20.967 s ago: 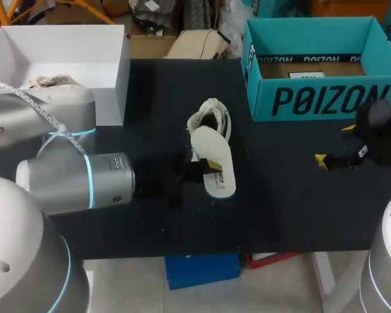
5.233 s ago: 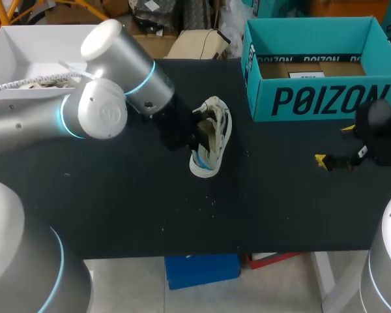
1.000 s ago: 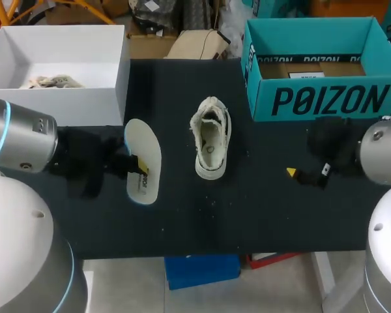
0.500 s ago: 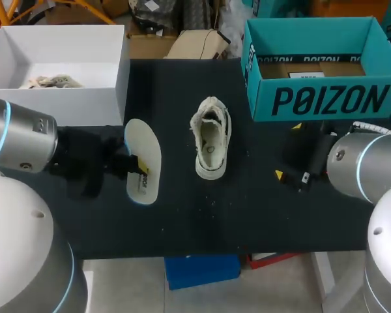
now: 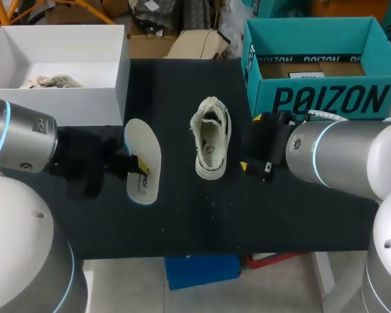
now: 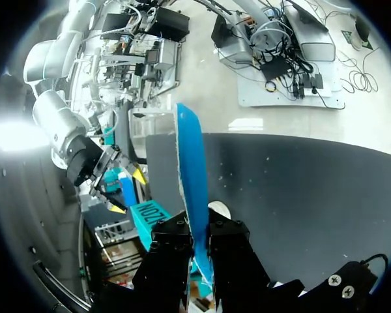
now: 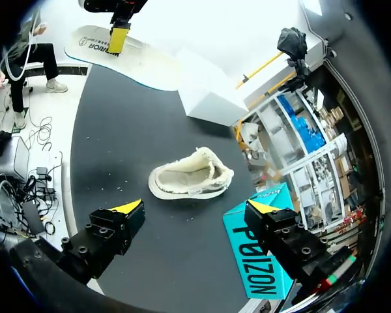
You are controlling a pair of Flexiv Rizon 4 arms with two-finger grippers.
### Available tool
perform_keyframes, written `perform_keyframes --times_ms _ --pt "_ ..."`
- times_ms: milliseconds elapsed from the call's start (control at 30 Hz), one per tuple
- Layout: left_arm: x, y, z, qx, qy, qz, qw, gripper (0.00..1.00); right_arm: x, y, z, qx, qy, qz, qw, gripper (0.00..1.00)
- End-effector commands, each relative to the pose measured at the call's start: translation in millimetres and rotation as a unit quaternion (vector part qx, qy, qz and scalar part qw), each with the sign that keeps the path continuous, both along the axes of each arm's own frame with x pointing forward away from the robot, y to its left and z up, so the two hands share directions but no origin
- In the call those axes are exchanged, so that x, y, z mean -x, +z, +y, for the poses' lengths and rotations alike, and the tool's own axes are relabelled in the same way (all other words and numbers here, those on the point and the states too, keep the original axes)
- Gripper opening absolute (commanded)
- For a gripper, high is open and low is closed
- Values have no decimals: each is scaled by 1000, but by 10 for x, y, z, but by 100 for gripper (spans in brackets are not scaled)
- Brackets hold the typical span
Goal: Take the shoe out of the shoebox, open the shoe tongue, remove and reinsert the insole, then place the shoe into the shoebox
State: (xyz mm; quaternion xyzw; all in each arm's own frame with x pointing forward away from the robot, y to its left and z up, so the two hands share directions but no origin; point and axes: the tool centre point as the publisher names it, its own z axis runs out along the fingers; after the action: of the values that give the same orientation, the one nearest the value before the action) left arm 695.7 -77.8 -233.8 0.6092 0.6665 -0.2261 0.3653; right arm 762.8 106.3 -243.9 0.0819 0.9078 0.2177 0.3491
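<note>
Shoe (image 5: 210,138) is looking soft and light, best gripped across its sides; right gripper (image 5: 250,142) is gaping wide, left gripper (image 5: 138,168) pinching the insole (image 5: 142,160).

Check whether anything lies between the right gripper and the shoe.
Nothing visible does. The right gripper, fingers open, faces the shoe across bare black table. The insole is off on the shoe's far side, clamped in the left gripper.
</note>
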Motion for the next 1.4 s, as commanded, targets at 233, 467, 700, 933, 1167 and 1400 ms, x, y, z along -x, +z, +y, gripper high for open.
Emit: perform_keyframes --times_ms 233,467,700,933,1167,1400 --pt "12 0 7 0 0 -1 1000 0 -680 -551 690 60 15 9 998 100" --pt "12 0 7 0 0 -1 1000 0 -951 -782 812 78 11 20 997 100" --pt "12 0 7 0 0 -1 1000 0 -1229 -934 919 87 9 21 996 53" --pt "12 0 7 0 0 -1 1000 0 -1540 -1058 949 106 11 15 994 50" --pt "12 0 7 0 0 -1 1000 0 -1707 -1136 848 110 4 14 994 49" --pt "12 0 7 0 0 -1 1000 0 -1685 -1228 713 108 -10 19 994 49"
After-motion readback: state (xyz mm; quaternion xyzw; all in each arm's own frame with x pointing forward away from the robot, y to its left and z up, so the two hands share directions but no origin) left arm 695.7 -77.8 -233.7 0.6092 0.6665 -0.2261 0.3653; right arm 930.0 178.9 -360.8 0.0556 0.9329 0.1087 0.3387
